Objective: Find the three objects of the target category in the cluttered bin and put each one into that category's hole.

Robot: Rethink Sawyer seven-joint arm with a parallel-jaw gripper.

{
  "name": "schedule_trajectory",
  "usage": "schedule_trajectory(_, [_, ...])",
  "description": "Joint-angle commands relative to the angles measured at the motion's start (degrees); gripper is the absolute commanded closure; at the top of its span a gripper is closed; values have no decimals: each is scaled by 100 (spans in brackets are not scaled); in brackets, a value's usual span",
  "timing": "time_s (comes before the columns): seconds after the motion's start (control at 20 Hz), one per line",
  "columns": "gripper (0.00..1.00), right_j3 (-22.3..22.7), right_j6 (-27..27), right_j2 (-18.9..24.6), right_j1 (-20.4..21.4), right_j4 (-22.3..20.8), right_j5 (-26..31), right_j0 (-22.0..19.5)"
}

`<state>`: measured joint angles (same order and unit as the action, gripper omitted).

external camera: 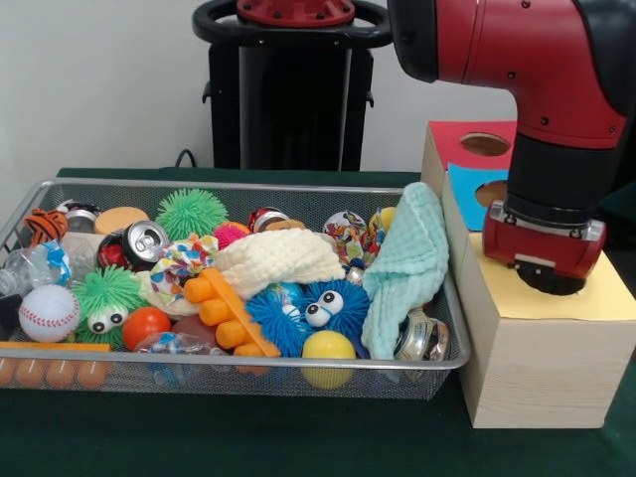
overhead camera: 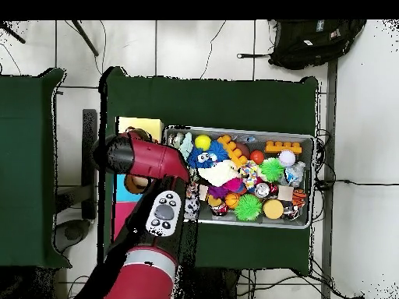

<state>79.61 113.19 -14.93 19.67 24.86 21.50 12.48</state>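
Observation:
The silver wire-mesh bin (external camera: 298,364) fills the left and middle and is packed with toys. One white dotted fabric piece (external camera: 185,256) lies left of centre beside a soda can. Another (external camera: 348,237) lies at the back right, behind the mint cloth. Both also show in the overhead view (overhead camera: 251,175) (overhead camera: 193,189). A third is not seen. My gripper (external camera: 550,270) hangs straight down onto the yellow-topped box (external camera: 606,298), right at its dark hole (external camera: 562,289). Its tips are hidden. In the overhead view my arm (overhead camera: 146,156) covers the hole.
A mint-green waffle cloth (external camera: 412,253) drapes over the bin's right end and a cream waffle cloth (external camera: 278,256) lies mid-bin. The red-topped hole (external camera: 484,144) and the blue-topped hole (external camera: 492,192) sit behind the yellow box. Balls, cans and fuzzy toys crowd the bin.

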Motion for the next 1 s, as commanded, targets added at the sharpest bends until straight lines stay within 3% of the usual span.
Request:
schedule_trajectory(0.05, [0, 639, 1371, 60, 293, 112, 1232, -13])
schedule_trajectory(0.3, [0, 706, 1396, -83, 673, 65, 1620, 33])
schedule_trajectory(1.0, [0, 577, 1430, -81, 779, 88, 1869, 6])
